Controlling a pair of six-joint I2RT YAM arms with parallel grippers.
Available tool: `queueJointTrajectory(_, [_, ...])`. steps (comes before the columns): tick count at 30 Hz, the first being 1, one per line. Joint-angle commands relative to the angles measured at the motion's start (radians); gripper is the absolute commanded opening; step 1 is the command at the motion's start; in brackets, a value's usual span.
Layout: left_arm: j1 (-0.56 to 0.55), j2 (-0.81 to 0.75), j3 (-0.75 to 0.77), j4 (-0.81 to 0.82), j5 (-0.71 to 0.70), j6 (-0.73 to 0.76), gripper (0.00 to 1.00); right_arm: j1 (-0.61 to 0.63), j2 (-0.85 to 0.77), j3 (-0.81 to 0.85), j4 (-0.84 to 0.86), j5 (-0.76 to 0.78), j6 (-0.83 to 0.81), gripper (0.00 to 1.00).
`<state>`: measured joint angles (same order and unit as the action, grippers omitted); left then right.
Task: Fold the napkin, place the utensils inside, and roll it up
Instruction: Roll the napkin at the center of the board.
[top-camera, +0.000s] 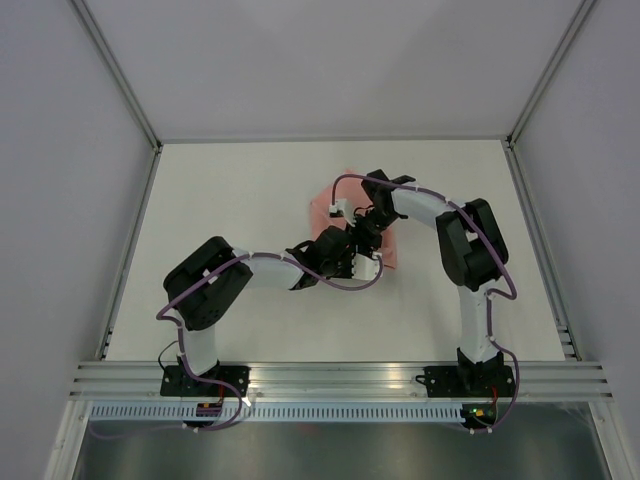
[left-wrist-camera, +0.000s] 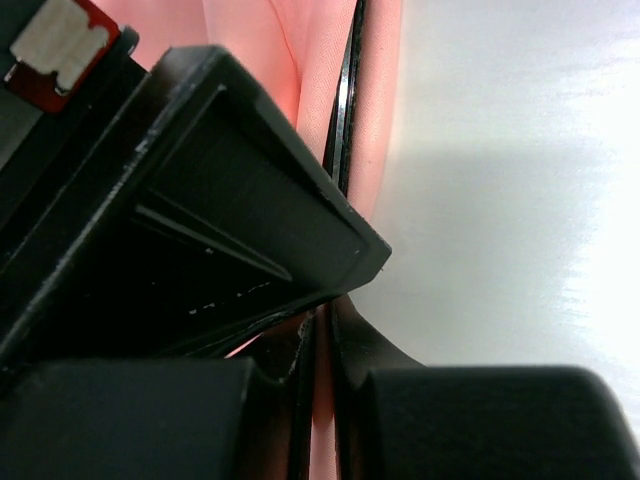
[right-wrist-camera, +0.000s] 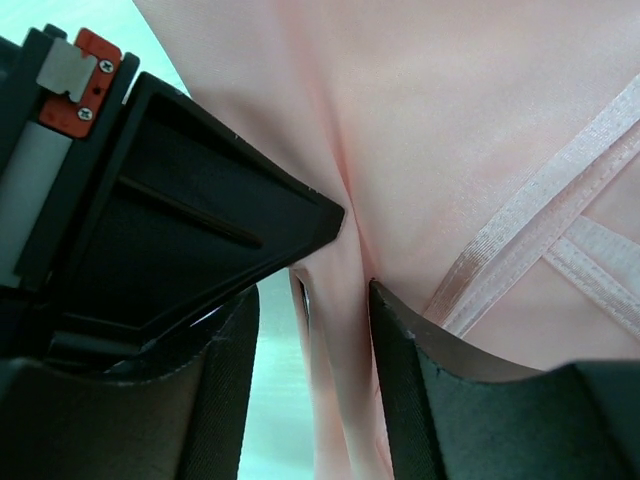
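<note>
The pale pink napkin (top-camera: 326, 210) lies at the middle of the table, mostly hidden by both grippers. My left gripper (top-camera: 345, 258) is shut on a raised fold of the napkin (left-wrist-camera: 322, 400), pinched thin between its fingers (left-wrist-camera: 352, 360). A thin dark edge (left-wrist-camera: 345, 100) runs along that fold. My right gripper (top-camera: 366, 226) sits just beyond the left one. Its jaws stand apart around another fold of the napkin (right-wrist-camera: 345, 330), which touches the right finger (right-wrist-camera: 400, 380) and leaves a gap to the left one. The napkin's hemmed edges (right-wrist-camera: 520, 230) lie to the right.
The white table (top-camera: 240, 200) is fenced by a metal frame (top-camera: 130, 240) at its sides and a rail at the near edge. Purple cables (top-camera: 345, 285) loop along both arms, close to the napkin.
</note>
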<state>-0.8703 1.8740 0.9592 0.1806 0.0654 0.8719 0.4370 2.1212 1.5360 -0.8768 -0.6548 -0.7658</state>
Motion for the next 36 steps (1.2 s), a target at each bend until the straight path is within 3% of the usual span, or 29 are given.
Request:
queueJointTrajectory(1, [-0.002,-0.003,0.006,-0.056,0.047,-0.086,0.02,-0.023,-0.001,-0.056,-0.027,0.087,0.008,0.55])
queueJointTrajectory(8, [-0.009,-0.027,-0.026,-0.041,0.053,-0.105,0.02,-0.078,-0.069,-0.094,0.051,0.07,0.054,0.59])
queueJointTrajectory(19, [-0.012,-0.053,-0.057,-0.013,0.056,-0.163,0.02,-0.228,-0.199,-0.152,0.157,-0.098,0.117,0.61])
queueJointTrajectory(26, [-0.013,-0.07,-0.076,0.01,0.065,-0.186,0.02,-0.336,-0.297,-0.238,0.254,-0.226,0.135,0.53])
queueJointTrajectory(36, [-0.015,-0.081,-0.097,0.065,0.083,-0.203,0.02,-0.396,-0.498,-0.461,0.437,-0.253,0.096,0.27])
